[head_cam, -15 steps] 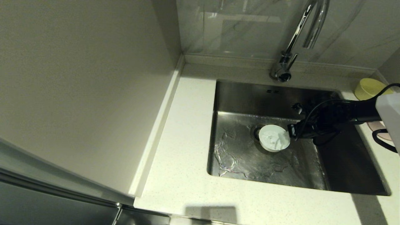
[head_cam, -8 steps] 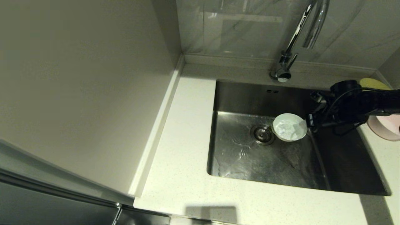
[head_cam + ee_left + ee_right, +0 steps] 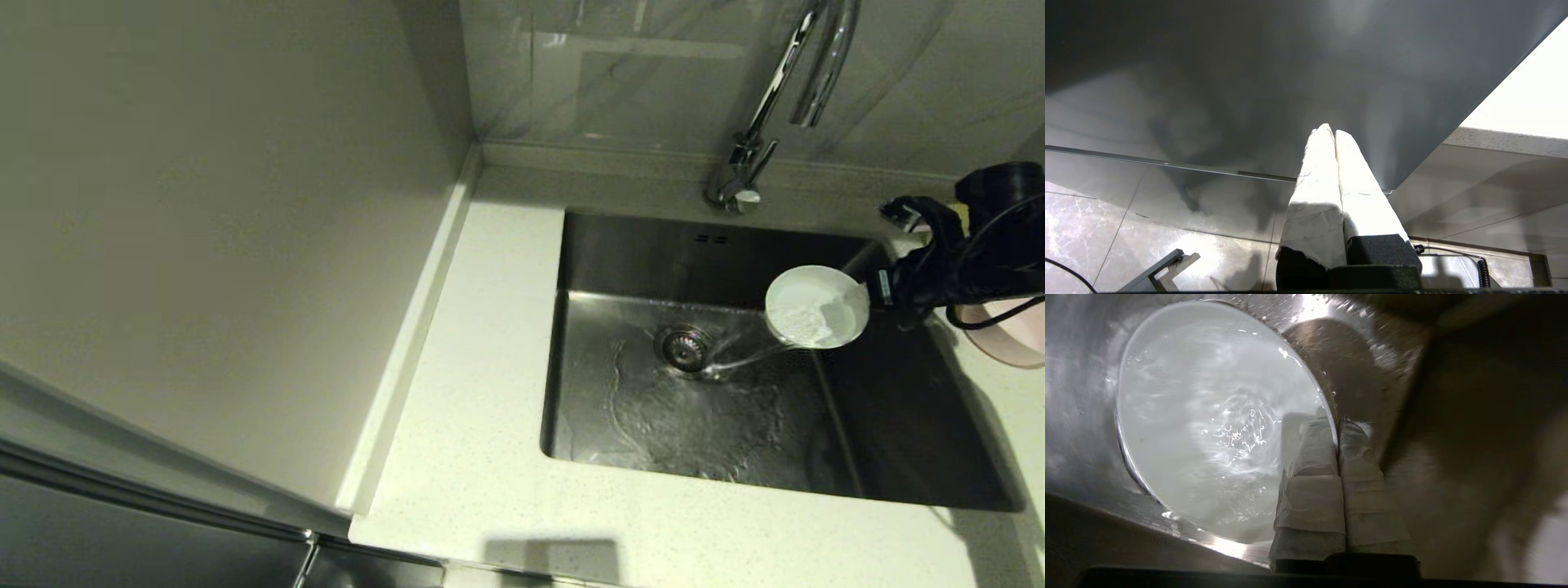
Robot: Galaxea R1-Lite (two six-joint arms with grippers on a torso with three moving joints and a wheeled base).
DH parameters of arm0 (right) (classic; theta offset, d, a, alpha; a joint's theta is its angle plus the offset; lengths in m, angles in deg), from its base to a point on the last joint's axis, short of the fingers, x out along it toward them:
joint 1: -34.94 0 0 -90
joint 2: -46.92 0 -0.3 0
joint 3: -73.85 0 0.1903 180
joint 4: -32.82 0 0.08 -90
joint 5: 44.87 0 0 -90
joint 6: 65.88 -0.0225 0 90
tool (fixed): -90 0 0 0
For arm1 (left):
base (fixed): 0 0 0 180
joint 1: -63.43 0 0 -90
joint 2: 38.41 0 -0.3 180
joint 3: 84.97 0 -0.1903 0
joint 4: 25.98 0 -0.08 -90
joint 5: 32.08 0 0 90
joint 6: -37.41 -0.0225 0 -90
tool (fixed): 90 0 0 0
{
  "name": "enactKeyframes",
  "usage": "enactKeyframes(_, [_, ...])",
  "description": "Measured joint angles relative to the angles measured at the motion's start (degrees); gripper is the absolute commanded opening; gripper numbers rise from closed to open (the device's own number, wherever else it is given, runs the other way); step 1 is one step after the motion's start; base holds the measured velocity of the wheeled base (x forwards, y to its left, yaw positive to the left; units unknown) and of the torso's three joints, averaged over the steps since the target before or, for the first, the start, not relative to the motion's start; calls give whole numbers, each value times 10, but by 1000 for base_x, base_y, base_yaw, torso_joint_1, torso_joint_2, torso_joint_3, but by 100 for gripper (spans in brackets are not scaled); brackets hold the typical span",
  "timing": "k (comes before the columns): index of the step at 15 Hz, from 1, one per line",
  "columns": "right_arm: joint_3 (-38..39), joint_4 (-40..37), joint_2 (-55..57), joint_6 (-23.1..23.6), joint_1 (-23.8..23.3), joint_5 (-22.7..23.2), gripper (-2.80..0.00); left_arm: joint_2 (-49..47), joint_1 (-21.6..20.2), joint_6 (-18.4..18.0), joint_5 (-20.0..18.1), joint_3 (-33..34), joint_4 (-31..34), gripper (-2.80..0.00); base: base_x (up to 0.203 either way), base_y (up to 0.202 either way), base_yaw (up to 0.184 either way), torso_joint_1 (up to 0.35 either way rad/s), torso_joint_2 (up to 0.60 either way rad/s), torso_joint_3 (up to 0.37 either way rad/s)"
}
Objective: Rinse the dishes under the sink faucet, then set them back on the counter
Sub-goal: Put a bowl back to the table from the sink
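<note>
The sink (image 3: pixel 637 269) is set into the bench (image 3: pixel 490 343), with the faucet (image 3: pixel 763 122) behind its back edge and the drain (image 3: pixel 684 349) in its floor. A tilted bowl (image 3: pixel 816 307) hangs over the sink's right part, held at its rim by the right tool (image 3: pixel 875 287). A second bowl (image 3: pixel 1008 335) sits on the bench right of the sink.

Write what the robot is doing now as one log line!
right gripper: shut on white bowl | over sink, water spilling toward drain | left gripper: parked, shut
</note>
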Motion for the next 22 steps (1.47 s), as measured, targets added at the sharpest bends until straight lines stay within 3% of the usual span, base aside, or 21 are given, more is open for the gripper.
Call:
enactKeyframes(7, [77,172,-60,48,-13,-2,-280,0,0,0,0,0,0,-280,0,0,0,0,0,0])
enactKeyframes(14, [99,283,-84,41,-20,0,-280,0,0,0,0,0,0,-280,0,0,0,0,0,0])
enactKeyframes(22, [160,579,-87,-57,-34,4,-280,0,0,0,0,0,0,-280,0,0,0,0,0,0])
